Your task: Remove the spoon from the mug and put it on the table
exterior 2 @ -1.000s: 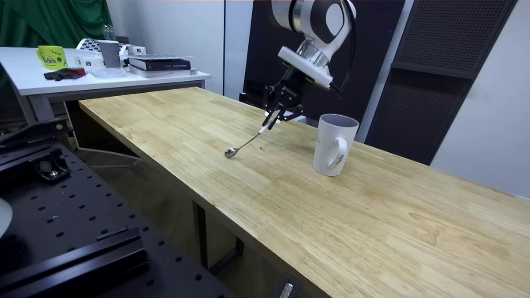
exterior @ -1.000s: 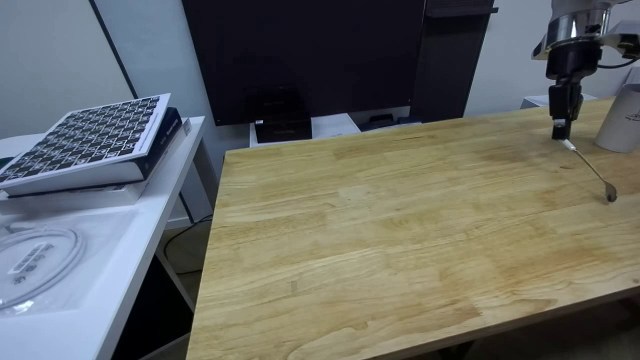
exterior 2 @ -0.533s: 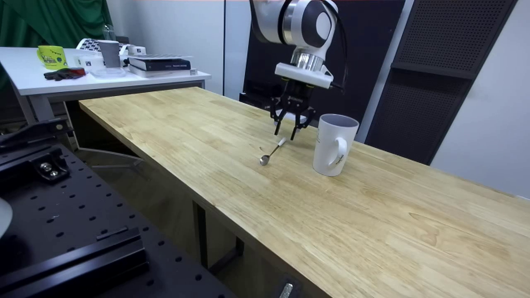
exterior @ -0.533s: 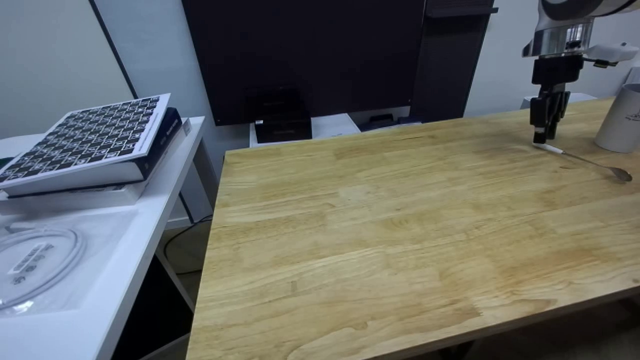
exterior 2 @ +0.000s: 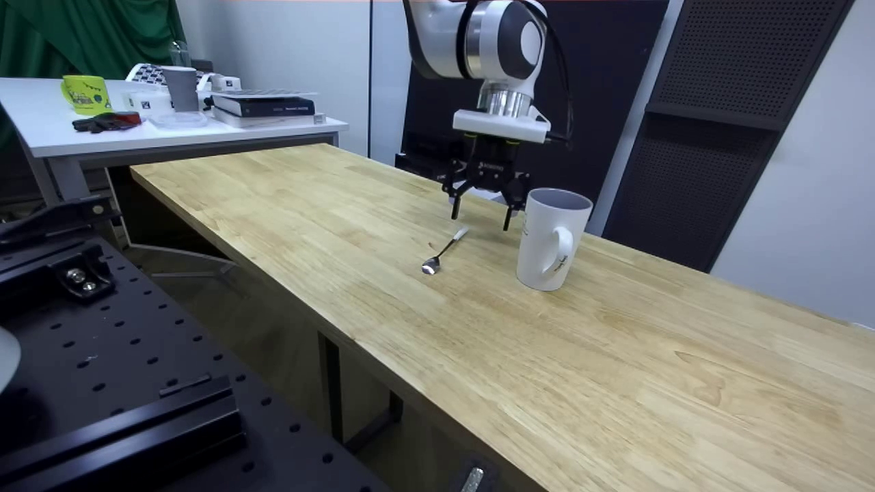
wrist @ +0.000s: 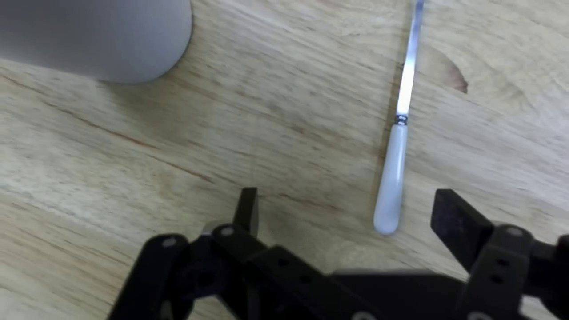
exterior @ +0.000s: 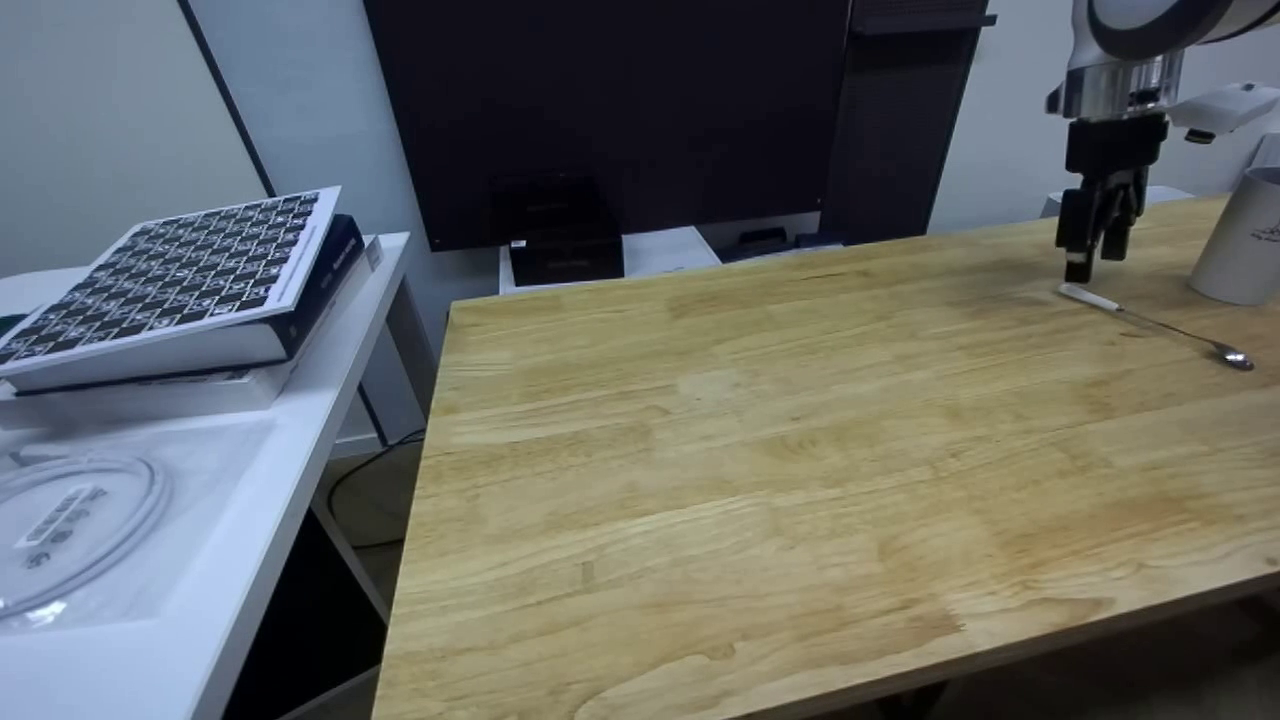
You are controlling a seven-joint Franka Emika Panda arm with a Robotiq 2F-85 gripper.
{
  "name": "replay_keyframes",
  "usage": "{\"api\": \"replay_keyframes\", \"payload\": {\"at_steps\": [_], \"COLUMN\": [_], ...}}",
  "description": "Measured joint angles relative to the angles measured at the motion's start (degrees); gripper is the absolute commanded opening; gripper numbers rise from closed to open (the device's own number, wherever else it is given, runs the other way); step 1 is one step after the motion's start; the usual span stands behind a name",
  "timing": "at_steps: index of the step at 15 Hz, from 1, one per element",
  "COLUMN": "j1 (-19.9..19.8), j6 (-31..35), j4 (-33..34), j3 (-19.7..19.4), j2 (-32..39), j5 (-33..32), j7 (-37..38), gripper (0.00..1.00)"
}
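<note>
The spoon (exterior 2: 431,266), with a white handle and silvery bowl, lies flat on the wooden table (exterior 2: 615,355). Beside it the pale mug (exterior 2: 552,239) stands upright, its handle facing the camera in that exterior view. My gripper (exterior 2: 480,221) points down just above the table, jaws spread wide and holding nothing. In the wrist view the end of the spoon's white handle (wrist: 391,191) shows beneath the gap of the gripper (wrist: 347,197), nearer the right-hand finger and touching neither. The mug (wrist: 102,35) is at upper left there; the spoon's bowl is outside that view.
The mug stands close to one finger in an exterior view. A white desk (exterior: 250,500) with books (exterior: 190,290) and a bagged cable (exterior: 90,530) adjoins the table's end. A black perforated surface (exterior 2: 171,383) lies along the near side. A dark panel (exterior: 620,120) rises behind.
A second ago the tilted gripper was shut on the spoon's handle. It has since let go and turned upright, spreading its jaws; the spoon has dropped flat onto the table.
</note>
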Motion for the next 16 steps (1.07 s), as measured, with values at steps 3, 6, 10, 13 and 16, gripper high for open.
{"api": "replay_keyframes", "payload": {"at_steps": [3,6,10,13,16], "j1": [0.89,2.11,3.24,4.12,4.07], "j6": [-3.44,-8.24,-8.05,-6.39,-6.45], "j4": [0.23,0.58,-0.22,-2.05,-2.07], "j3": [-0.35,-0.96,-1.45,-2.18,-2.05], "j2": [-1.99,-5.95,-12.41,-16.09,-15.62], "j5": [-1.09,-1.04,-0.93,-1.09,-1.06], "j7": [2.52,8.32,17.83,22.79,22.62], "gripper": [1.00,1.00,1.00,1.00,1.00]}}
